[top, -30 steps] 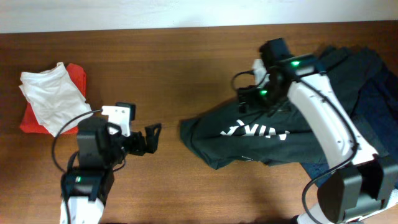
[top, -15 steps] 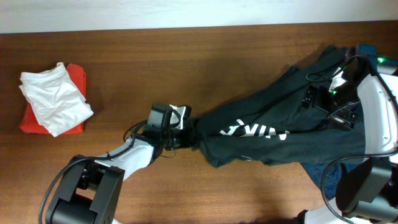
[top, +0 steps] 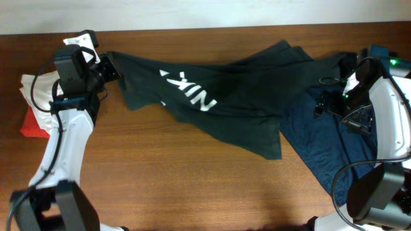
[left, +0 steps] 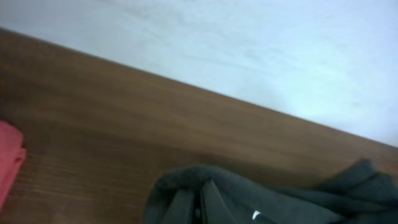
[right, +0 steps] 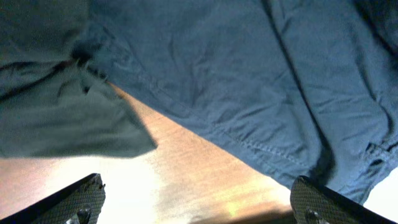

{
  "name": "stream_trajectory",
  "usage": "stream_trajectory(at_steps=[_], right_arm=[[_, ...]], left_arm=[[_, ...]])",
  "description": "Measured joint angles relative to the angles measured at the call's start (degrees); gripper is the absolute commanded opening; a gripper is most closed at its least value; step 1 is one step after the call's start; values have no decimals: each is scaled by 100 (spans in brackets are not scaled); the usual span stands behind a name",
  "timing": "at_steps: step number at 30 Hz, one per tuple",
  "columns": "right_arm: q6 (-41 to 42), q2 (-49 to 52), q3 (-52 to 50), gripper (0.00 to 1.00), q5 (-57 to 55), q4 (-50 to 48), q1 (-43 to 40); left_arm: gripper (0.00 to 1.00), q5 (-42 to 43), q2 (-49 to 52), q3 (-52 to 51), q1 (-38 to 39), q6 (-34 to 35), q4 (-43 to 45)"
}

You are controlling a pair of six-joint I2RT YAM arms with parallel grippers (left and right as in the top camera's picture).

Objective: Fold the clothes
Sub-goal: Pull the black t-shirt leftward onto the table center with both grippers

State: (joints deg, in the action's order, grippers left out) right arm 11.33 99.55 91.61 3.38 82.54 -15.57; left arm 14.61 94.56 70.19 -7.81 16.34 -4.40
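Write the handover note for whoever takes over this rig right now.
Left gripper: shut on an edge of the dark-green T-shirt, at the far left of the table.
Right gripper: open, empty, above the navy garment on the right.
Done: T-shirt lies stretched across the table, print up; no fold made.
Left: flatten and fold it, then the navy garment.
White and red cloths are piled at the left edge.

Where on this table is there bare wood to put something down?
The widest bare wood is the front middle, bordered by the dark T-shirt behind, the left arm and the navy garment. A thin strip runs along the back edge. The right side and the left edge, with white and red cloths, are crowded.
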Motion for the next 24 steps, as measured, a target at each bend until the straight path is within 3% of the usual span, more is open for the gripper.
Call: stream_trajectory(at_steps=[2,4,6,8,9,12,14,15,16,17,20,22,23,24], right_arm=[[4,-2,0,99,2,0,0],[4,-2,0,99,2,-2,0],[-2,-2,0,99,-13,0,0],[-4,-9,0,99,-20,15,0],[-4,-9,0,99,-24,15,0],[-7,-9,0,99,-39,15,0],[-22,-9,0,99,-39,20,0],[-20,-9,0,99,-39,17,0],[-24,-9,0,99,-39,20,0],[-39,-9,0,99,-42,17,0],[-59,-9,0,99,-42,13,0],[-63,-13,0,99,-83,-13,0],[-66,-13,0,99,-105,-26,0],[-61,-13,0,99,-125,-33,0]], left_arm=[[99,-31,310,114,-122,-35,-284],[99,120,415,251,-168,-35,-1268],[99,636,426,341,66,-37,-2861],[99,809,444,313,468,-28,-3628],[96,944,522,164,975,13,-3746],[96,1069,997,-260,1823,452,-3147],[89,1169,1403,-313,2632,994,-2612],[62,1244,1565,-326,2894,1266,-2302],[21,1362,1668,-317,3150,1491,-1930],[1,1410,1810,-306,3364,1635,-1469],[0,1436,2124,-291,3532,1781,-1504],[0,1375,1950,-229,3056,1637,-2765],[22,1086,1703,-258,2371,1377,-3421],[55,785,1360,-212,1552,986,-3731]])
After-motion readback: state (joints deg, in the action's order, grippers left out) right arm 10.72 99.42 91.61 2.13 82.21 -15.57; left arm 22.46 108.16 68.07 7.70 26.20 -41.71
